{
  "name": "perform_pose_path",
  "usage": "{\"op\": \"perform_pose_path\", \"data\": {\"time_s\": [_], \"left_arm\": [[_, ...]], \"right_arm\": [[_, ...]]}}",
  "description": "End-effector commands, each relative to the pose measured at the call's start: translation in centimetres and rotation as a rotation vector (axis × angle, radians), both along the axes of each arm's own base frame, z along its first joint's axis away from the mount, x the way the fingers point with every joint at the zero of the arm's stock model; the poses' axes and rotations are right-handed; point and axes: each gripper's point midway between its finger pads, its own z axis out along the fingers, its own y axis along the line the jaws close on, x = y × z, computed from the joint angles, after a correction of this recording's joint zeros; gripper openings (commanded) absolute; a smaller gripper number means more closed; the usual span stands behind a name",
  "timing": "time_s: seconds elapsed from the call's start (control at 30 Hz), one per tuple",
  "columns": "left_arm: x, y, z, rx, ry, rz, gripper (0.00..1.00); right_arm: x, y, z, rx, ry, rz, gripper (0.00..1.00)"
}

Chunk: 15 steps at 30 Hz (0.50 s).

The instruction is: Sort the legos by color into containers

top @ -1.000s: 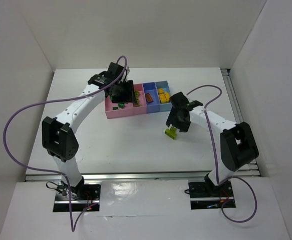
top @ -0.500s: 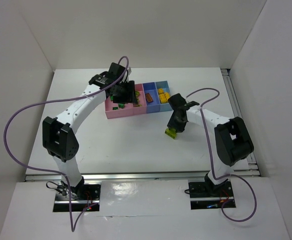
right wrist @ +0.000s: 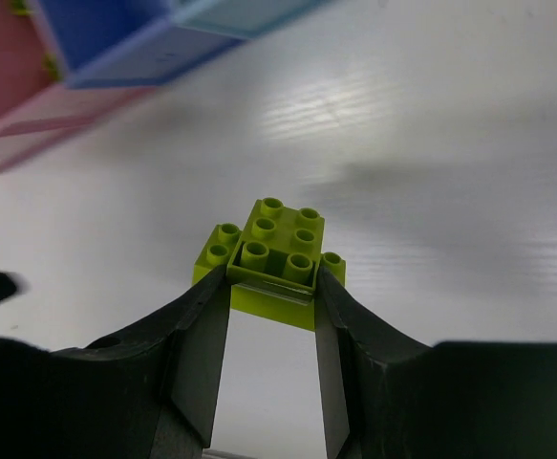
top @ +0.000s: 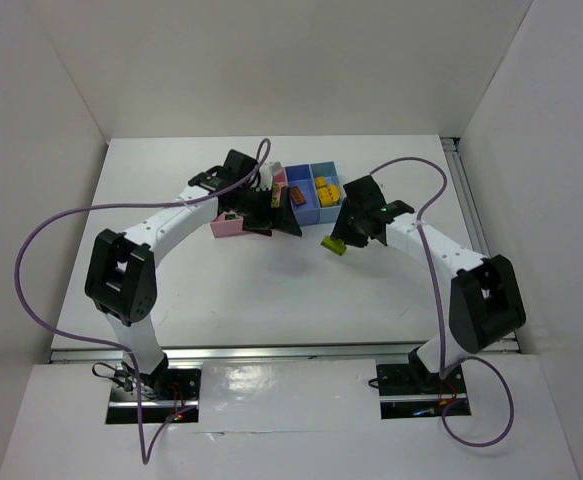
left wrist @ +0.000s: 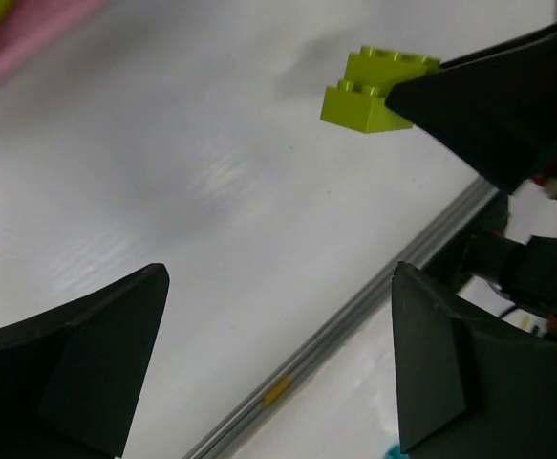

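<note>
My right gripper [top: 337,241] is shut on a lime green lego [top: 333,244], holding it above the table just in front of the bins. In the right wrist view the lego [right wrist: 276,260] sits clamped between the fingertips of that gripper [right wrist: 270,287]. My left gripper [top: 276,218] is open and empty at the front edge of the wide pink bin [top: 223,226]. Its wrist view shows wide-apart jaws [left wrist: 278,277] and the held lime lego [left wrist: 372,91]. An orange-brown brick [top: 297,195] lies in the blue-purple bin [top: 301,212], and yellow bricks [top: 323,187] in the light blue bin [top: 328,168].
The left arm covers most of the pink bins. The bin row shows in the upper left of the right wrist view [right wrist: 116,43]. A metal rail [top: 468,210] runs along the table's right edge. White walls enclose the table on three sides.
My right gripper has lifted the lime lego and carried it up and left toward the bins. My left gripper has moved out of the pink bin, to the right and forward.
</note>
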Motion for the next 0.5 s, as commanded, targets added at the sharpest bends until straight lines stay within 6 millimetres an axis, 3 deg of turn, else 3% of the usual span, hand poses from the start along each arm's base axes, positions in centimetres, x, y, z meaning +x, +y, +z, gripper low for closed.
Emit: {"op": "perform_pose_path", "data": {"time_s": [0.0,0.07,0.17,0.33,0.37,0.47], "left_arm": [[-1.4,-4.0,3.0,-0.237,-0.018,-0.108,0.96],[-1.9,-4.4,1.8,-0.236,0.010,-0.091,0.95],[-1.8,-5.5,1.6,-0.267,-0.002,-0.061,0.88],[-0.9,-5.3,0.6,-0.221,-0.005,0.014,0.86],[-0.9,-5.3,0.6,-0.221,-0.005,0.014,0.81],[-0.4,-5.3,0.4,-0.211,-0.011,0.026,0.77]], "right_arm": [[1.7,2.3,5.2,0.130,-0.176,0.094,0.18],[1.7,3.2,6.6,0.178,-0.211,0.136,0.18],[1.6,3.7,7.1,0.216,-0.225,0.171,0.18],[1.4,4.8,7.6,0.249,-0.216,0.233,0.18],[1.3,5.1,7.6,0.259,-0.203,0.244,0.18],[1.3,5.5,7.6,0.269,-0.198,0.269,0.18]]}}
